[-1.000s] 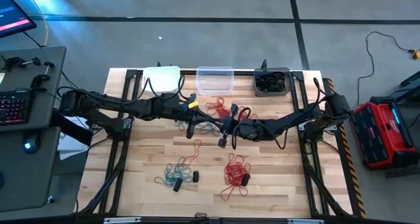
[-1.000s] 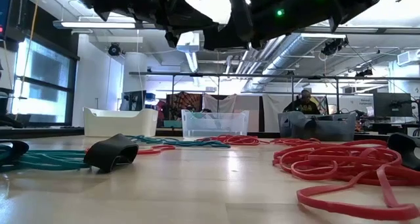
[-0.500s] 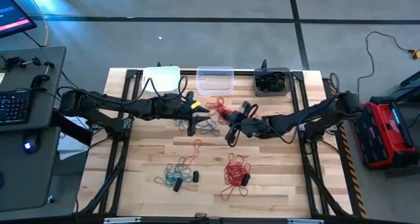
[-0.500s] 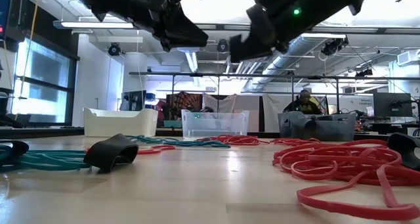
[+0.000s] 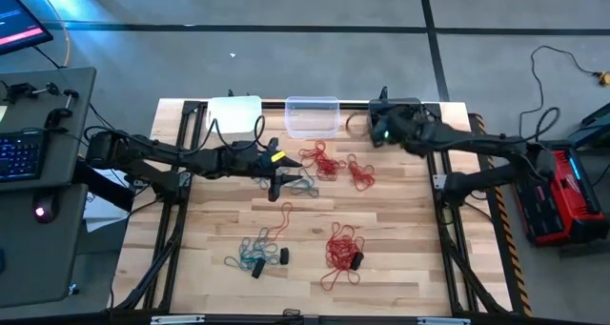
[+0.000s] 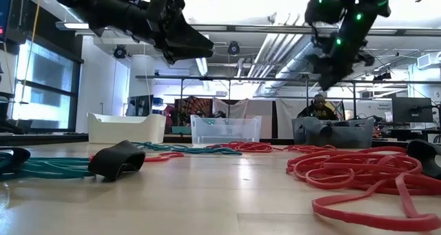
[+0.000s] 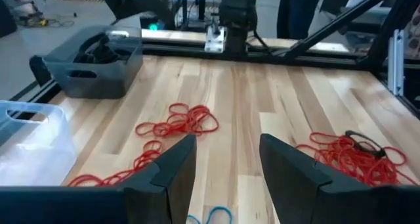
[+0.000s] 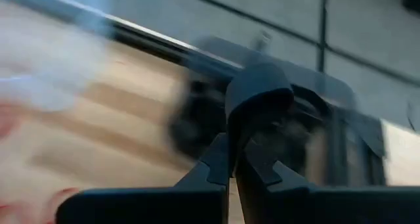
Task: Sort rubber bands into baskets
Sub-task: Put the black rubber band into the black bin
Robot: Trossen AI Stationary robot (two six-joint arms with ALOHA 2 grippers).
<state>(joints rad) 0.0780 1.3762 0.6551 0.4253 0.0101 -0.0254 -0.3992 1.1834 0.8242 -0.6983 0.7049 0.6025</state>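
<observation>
My right gripper hangs at the near left corner of the dark grey basket, shut on a black rubber band. My left gripper stands open over the table's middle, slanting slightly down, with nothing between its fingers. Teal rubber bands lie on the table just under and beyond it. Loose red rubber bands and a second small red bunch lie in front of the clear basket. The white basket stands at the far left. My right gripper pinches the black rubber band's lower part between its two fingertips. The rest of the band stands out beyond the fingers as a loop, lifted clear of the table. The blurred dark grey basket lies behind it.
Near the front edge lie a teal bunch with black pieces and a red bunch with a black piece. Dark bands lie in the dark grey basket. Bare wood stretches between the bunches. A person sits in the room behind the table.
My right gripper has swung fast from the table's middle toward the far right, to the dark grey basket, sinking a little and turning, still shut. My left gripper has opened and sunk slightly over the teal bands.
</observation>
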